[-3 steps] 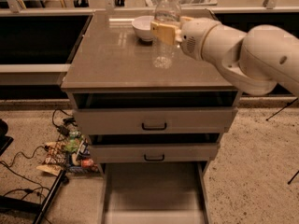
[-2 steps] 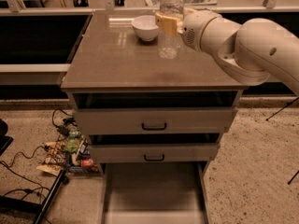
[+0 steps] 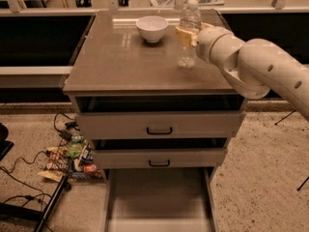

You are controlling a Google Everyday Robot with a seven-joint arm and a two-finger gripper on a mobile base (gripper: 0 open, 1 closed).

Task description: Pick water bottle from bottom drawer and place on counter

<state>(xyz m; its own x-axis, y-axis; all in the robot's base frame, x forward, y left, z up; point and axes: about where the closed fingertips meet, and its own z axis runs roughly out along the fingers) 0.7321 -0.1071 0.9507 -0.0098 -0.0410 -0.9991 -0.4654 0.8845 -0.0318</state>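
The water bottle (image 3: pixel 189 23), clear with a white cap, is upright above the right back part of the counter (image 3: pixel 125 62); I cannot tell whether it touches the top. My gripper (image 3: pixel 188 35), with yellowish fingers, is shut on the water bottle at mid-height, reaching in from the right on the white arm (image 3: pixel 256 66). The bottom drawer (image 3: pixel 158 197) is pulled out below the cabinet, and its tray holds nothing I can see.
A white bowl (image 3: pixel 152 28) stands on the counter left of the bottle. The two upper drawers (image 3: pixel 159 127) with black handles are slightly open. Snack packets and cables (image 3: pixel 67 158) lie on the floor at the left. A low shelf runs behind the cabinet.
The gripper has carried the bottle a little farther back and to the right over the counter, and the arm has followed. The bowl and the drawers have not moved.
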